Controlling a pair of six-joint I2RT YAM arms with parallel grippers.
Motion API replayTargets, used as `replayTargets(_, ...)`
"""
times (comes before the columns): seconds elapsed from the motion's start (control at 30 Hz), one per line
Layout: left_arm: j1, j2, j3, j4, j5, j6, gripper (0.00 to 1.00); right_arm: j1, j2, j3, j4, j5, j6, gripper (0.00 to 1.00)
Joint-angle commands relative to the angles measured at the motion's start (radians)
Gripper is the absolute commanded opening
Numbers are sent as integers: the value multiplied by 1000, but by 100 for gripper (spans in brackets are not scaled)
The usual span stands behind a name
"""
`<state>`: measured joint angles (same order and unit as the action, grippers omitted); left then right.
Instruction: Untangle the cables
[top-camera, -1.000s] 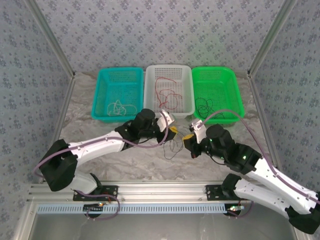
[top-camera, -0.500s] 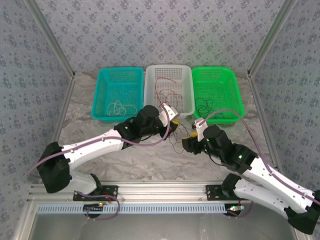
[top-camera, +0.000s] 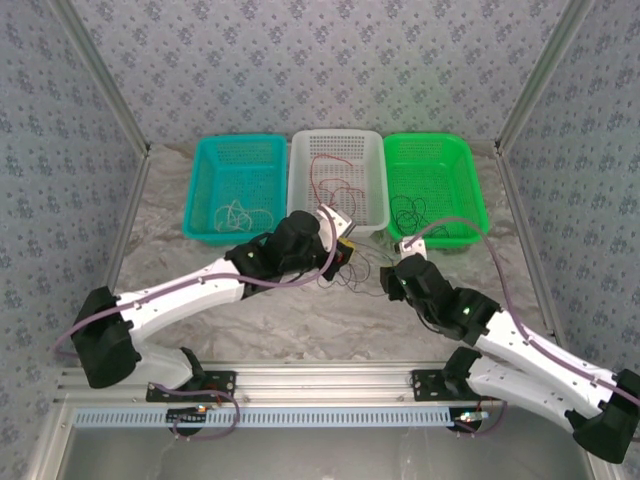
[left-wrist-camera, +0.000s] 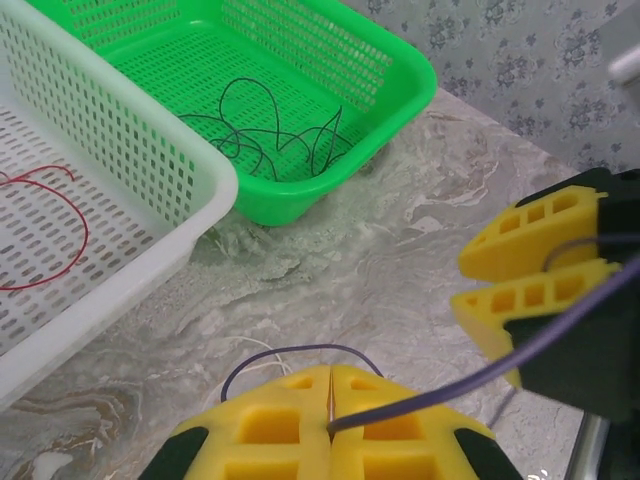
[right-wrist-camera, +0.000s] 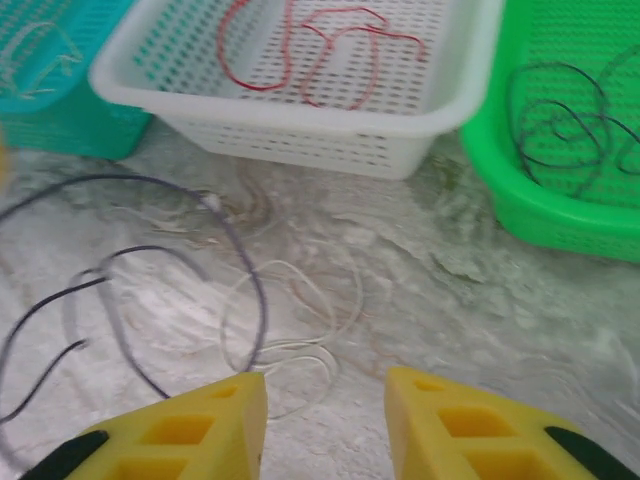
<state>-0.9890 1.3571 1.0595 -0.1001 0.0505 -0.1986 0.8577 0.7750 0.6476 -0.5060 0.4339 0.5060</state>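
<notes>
Left gripper (left-wrist-camera: 330, 385) has its fingers (left-wrist-camera: 270, 420) pressed together, pinching a dark cable (left-wrist-camera: 430, 398) that runs off toward 3 o'clock. Right gripper (right-wrist-camera: 325, 400) hangs with fingers (right-wrist-camera: 440, 420) spread, nothing between them, over loose cables (right-wrist-camera: 255, 330) on the surface (right-wrist-camera: 440, 290). At 12 o'clock, a red cable (right-wrist-camera: 340, 60) lies in the white basket (right-wrist-camera: 290, 108), and at 2 o'clock a black cable (right-wrist-camera: 560, 120) in the green basket (right-wrist-camera: 520, 205).

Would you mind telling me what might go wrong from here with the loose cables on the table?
The left gripper is shut on a dark cable that also runs past the right gripper, so pulling may tighten the tangle rather than free it. The right gripper, open, hangs over a white cable crossed by dark loops; closing could catch both.
</notes>
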Motion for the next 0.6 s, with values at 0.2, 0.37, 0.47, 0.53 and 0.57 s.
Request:
replayTargets(0.2,-5,-205,-16,-62,-127,27,0,-42,-31,-34,-262,143,107,28)
replayTargets(0.37,-4,-287,-43,-77,-141,30,0,-80,-47,-47,-286,146,114,24)
replayTargets(0.47,-4,-330,-57,-108,-185,38,0,-105,-63,-44,-294,138,107,24)
replayTargets(0.53,-2,-362,-67,-132,-214,48,0,-118,-73,-43,-293,122,97,23)
replayTargets(0.57,-2,-379,-72,-137,-219,50,0,-121,-75,-43,-294,115,94,23)
